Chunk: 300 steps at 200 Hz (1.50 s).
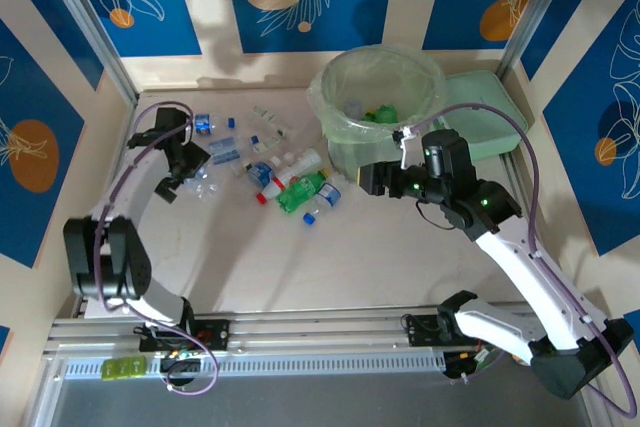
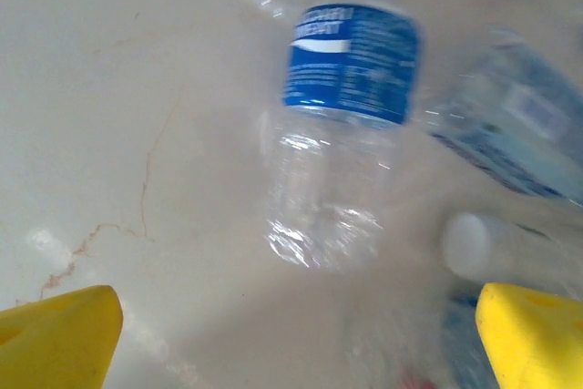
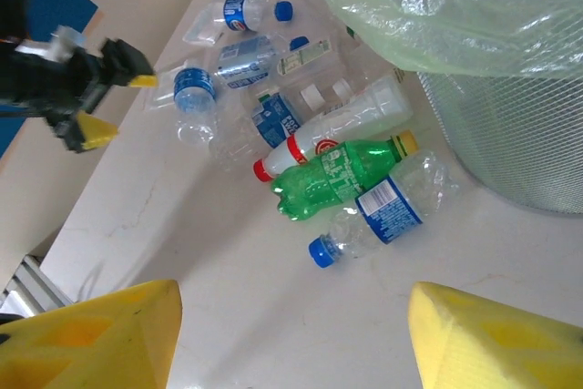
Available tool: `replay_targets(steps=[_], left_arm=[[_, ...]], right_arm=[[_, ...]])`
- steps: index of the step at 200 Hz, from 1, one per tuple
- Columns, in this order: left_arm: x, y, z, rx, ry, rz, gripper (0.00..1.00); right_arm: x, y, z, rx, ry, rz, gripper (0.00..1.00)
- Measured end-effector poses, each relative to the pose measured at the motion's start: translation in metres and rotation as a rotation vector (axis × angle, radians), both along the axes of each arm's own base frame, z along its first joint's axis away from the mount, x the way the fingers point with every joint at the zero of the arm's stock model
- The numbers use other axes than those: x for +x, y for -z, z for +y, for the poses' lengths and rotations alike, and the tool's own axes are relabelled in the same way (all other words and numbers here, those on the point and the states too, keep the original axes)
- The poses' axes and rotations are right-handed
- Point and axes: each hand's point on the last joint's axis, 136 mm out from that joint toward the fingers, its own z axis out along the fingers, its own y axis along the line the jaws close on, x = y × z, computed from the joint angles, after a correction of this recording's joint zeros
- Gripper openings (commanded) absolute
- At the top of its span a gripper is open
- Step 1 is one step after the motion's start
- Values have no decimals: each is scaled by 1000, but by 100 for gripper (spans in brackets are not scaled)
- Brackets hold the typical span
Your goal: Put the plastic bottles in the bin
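Left gripper [image 2: 301,330] spread wide over a crinkled clear bottle [image 2: 332,134] with glossy blue label, seemingly untouched through blur. Right gripper [image 3: 291,325] spread, empty, beside round translucent pale-green bin [image 1: 340,127].

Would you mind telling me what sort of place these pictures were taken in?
Probably a robot test booth, not a home: aluminium posts frame printed blue wall panels, a metal mounting rail runs along the near edge, and crushed plastic bottles lie staged beside a bin.
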Motion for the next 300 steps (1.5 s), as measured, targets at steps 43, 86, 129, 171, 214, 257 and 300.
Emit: replay_targets(steps=[43,86,129,171,214,257,300], left_arm=[[36,37,17,-43,-49,40,95],[64,46,31,-68,-48,-30,99],[85,60,28,-102,-1,-66,100],[95,69,26,-117,13,-84,93],[95,75,26,-118,9,-86,81],[94,78,28,-112,-1,-85,75],[92,79,30,-105,-11,-79,68]], right_arm=[[-8,9,8,31,-46,29,68],[-10,12,12,47,-68,34,68],[-6,14,17,56,-80,41,68],[-5,17,19,58,-82,58,68],[-5,17,20,67,-76,68,68],[-8,16,22,73,-81,75,68],[-14,10,21,85,-84,66,69]])
